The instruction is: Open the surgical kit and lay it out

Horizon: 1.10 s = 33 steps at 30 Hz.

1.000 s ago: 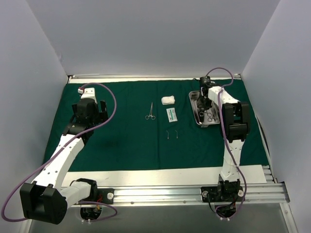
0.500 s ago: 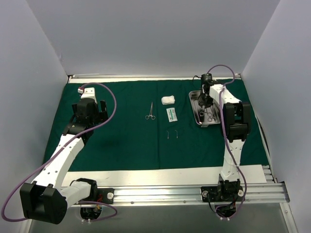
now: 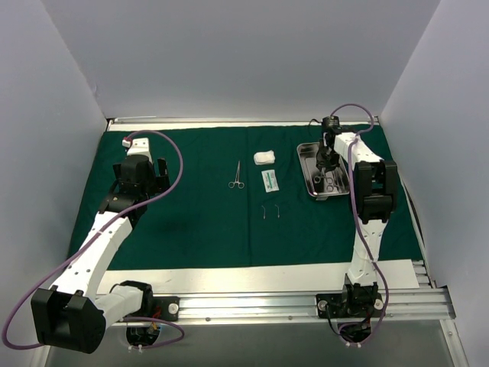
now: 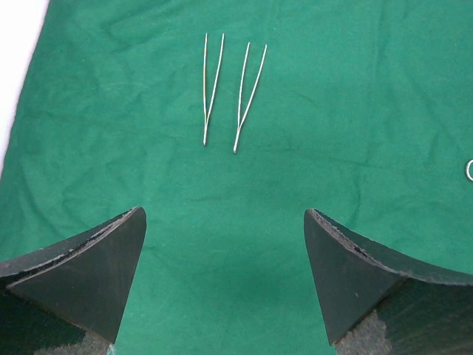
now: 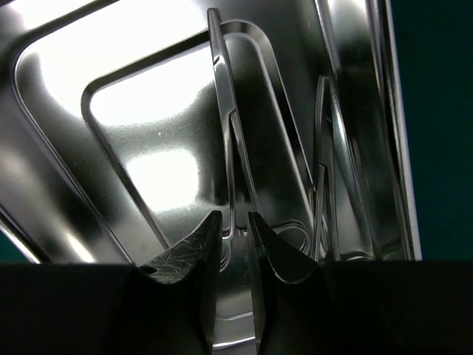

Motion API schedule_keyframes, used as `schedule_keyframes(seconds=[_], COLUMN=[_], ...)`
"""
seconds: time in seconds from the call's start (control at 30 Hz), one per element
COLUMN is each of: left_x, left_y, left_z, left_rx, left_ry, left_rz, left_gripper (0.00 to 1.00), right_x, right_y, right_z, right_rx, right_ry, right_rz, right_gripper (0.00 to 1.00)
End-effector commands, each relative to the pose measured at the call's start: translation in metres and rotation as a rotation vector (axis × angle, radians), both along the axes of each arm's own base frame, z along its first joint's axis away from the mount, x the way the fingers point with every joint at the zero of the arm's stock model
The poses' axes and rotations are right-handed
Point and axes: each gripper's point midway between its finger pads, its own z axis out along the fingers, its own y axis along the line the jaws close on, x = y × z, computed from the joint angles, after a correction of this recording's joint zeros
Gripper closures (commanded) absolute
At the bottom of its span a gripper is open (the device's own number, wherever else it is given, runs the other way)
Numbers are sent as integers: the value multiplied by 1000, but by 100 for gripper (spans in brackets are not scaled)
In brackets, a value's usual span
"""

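Right wrist shows your right claw [image 5: 233, 222], having edged rightward over the steel tray [image 5: 148, 170], narrowly open above a scissor-like instrument [image 5: 224, 111] inside it, likely lifting next; left claw [image 4: 224, 214] idles wide.

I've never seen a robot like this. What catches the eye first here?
The wide dark green cloth, with a shiny steel tray at its far right. There the right gripper hovers, slightly open, over a scissor-like instrument inside the tray. Mid-cloth lie two tweezers, side by side, before the open left gripper.
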Motion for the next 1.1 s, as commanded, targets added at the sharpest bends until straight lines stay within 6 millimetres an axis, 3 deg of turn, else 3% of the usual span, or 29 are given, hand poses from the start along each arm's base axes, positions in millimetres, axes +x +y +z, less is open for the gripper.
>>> schedule_keyframes(seconds=[0.0,0.43,0.63,0.83,0.97,1.07], left_x=[2,3,2,2,2,2], left_y=[-3,-3,-3,-3,-2,-3], left_z=[14,14,14,14,13,14], left_rx=[-16,-15,-15,-15,-12,-13], left_ry=[-50,-49,-50,-49,-47,-49], left_rz=[-7,-6,-6,-6,-5,-7], left_gripper=[3,3,3,3,3,3], right_x=[-6,-21,-42,-63,-59,-38], right_y=[1,-3,-9,-12,-15,-9], right_z=[0,-28,-58,-85,-82,-56], right_rx=[16,25,16,61,46,78], right_ry=[37,130,244,332,314,198], right_rz=[25,26,40,48,52,84], right_gripper=[83,85,87,100,100,100])
